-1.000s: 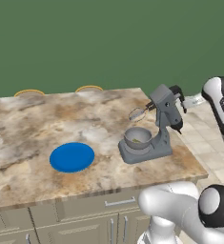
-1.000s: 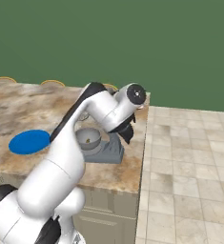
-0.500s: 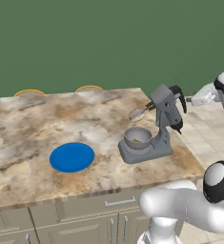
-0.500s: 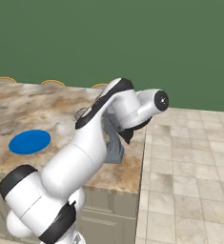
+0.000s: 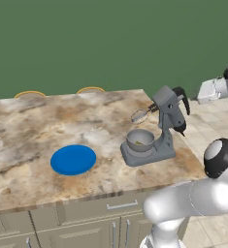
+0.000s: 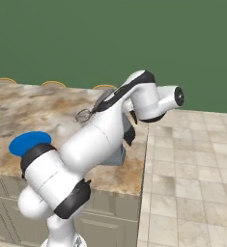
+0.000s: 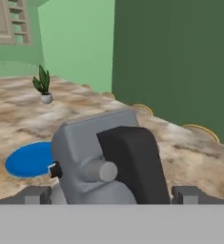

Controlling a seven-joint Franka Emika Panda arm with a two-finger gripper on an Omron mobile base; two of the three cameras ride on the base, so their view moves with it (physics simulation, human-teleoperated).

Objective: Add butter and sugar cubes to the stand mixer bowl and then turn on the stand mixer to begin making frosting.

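The grey stand mixer, heavy and rigid, stood near the marble counter's right edge; its stiff black curved lever suited gripping, and the gripper's fingers stood apart behind it.

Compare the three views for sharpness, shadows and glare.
Left base view: crisp, flat lighting; the stand mixer casts no visible shadow on the counter, no glare. Right base view: the white arm hides most of the mixer. Hand view: soft, the mixer's back looms large; blue plate behind it.
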